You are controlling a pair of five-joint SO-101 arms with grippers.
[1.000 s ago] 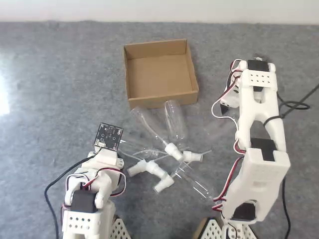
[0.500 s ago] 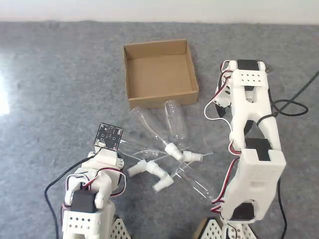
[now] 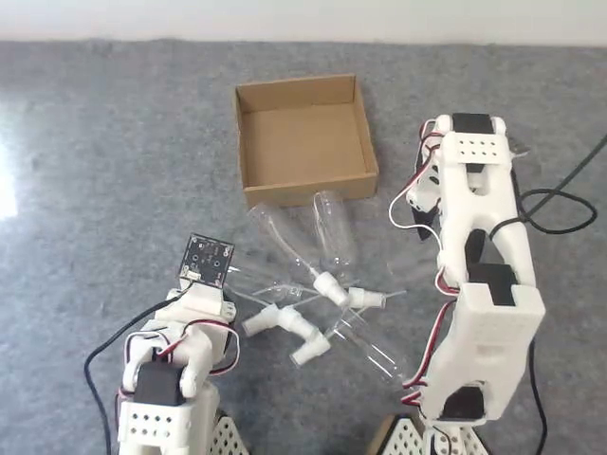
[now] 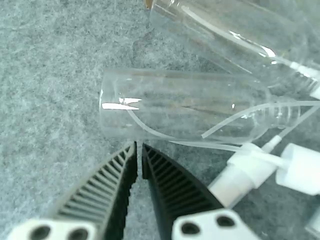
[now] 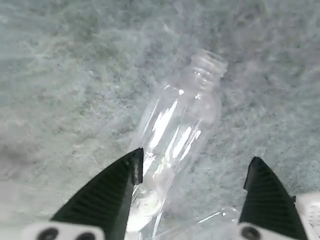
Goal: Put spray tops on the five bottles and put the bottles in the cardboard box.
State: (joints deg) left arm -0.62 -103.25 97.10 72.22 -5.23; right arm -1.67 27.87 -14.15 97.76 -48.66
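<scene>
- We judge the task to be near its start: the cardboard box, on the far side of the table, holds no bottle.
- The clear bottles and white spray tops lie in a heap between the box and the arms. Some tops seem to be fitted on necks.
- The right gripper is wide open over a bare-necked bottle that lies on its side.
- The next move, we think, is to lower and close on its body. It is smooth and may roll.
- The left gripper has its jaws almost together and holds nothing. It is just beside the base of a second bottle.
- The grey mat looks like felt, and a pale wall runs along the far edge.
</scene>
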